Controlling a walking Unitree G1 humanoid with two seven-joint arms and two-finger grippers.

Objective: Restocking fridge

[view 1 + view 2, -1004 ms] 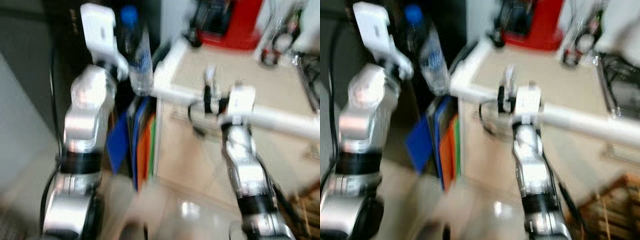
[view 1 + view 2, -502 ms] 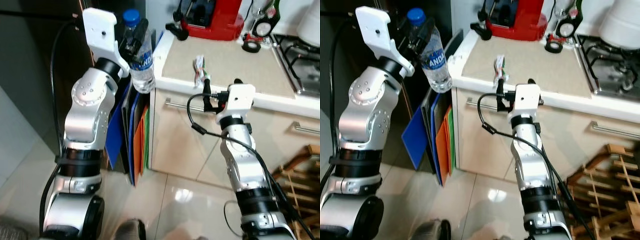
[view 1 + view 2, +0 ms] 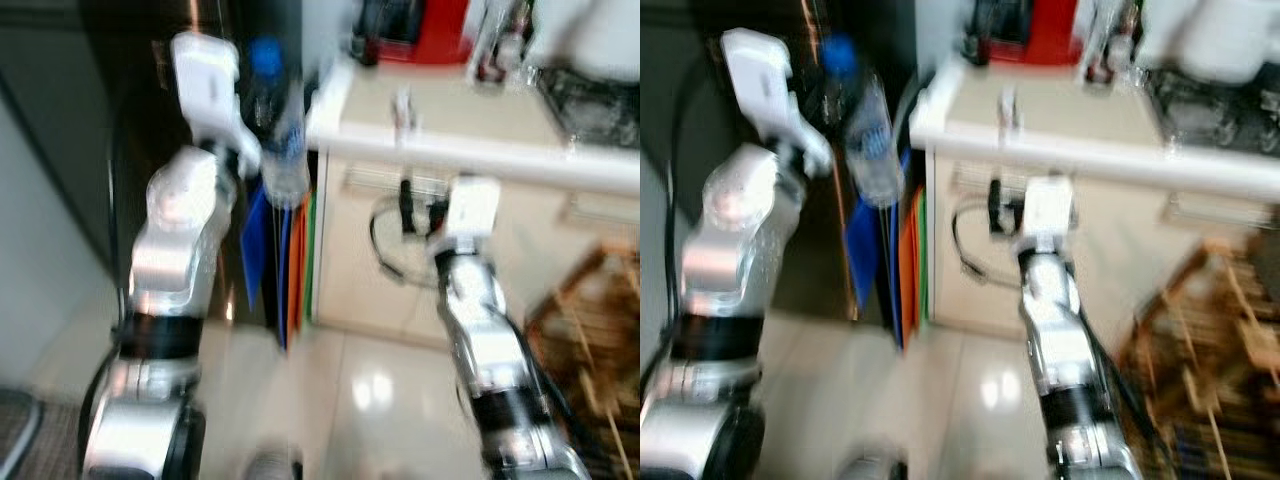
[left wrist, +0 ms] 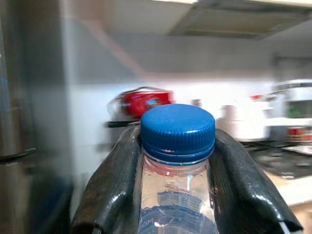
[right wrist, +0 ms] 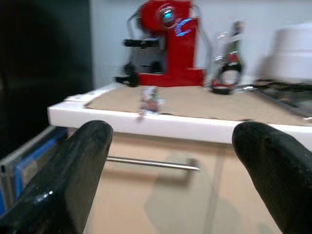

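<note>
One bottle [image 4: 177,161] stands upright (cap up) in left gripper [image 4: 178,170].

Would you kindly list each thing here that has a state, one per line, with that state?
Bottle: capped, held upright.
Cap: screwed on.
Left end effector: shut on the bottle's neck, raised beside the counter.
Right end effector: open, holding nothing, facing the counter.
Drawer: closed.
Red machine: a blue light glows.
</note>
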